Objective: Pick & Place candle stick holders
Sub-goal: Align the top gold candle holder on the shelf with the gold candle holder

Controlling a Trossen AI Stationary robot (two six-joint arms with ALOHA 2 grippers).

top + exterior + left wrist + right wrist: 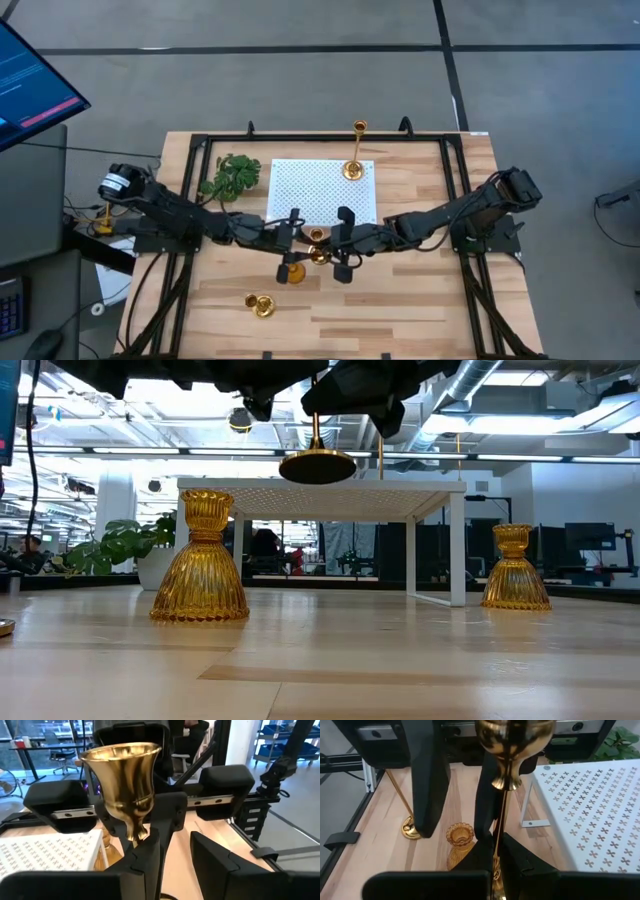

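Note:
A slim-stemmed gold holder (317, 245) hangs upright above the table between my two grippers; its round base (317, 466) is in the air. My right gripper (497, 845) is shut on its stem. My left gripper (177, 855) is open, facing the right one, and the stem stands beside one of its fingers. A taller slim holder (353, 168) stands by its base on the white perforated riser (310, 195). Another slim holder (262, 305) stands on the wood near the front. Two squat amber holders (200, 560) (515, 570) stand on the table. My right gripper pinches the slim holder's thin stem (499, 822) between its two fingers, below the cup (512, 740) and above the base. The fingers come slanting down from the table's right side and lie across the stem. The holder hangs upright, lifted clear of the table. My left gripper: I cannot tell whether its finger (145, 857) touches the stem.
A green leafy plant stands in a white pot at the far left of the table. The riser's legs (458, 545) stand just behind the grippers. A black frame (200, 140) runs round the table's edges. Bare wood lies at the near right (400, 310).

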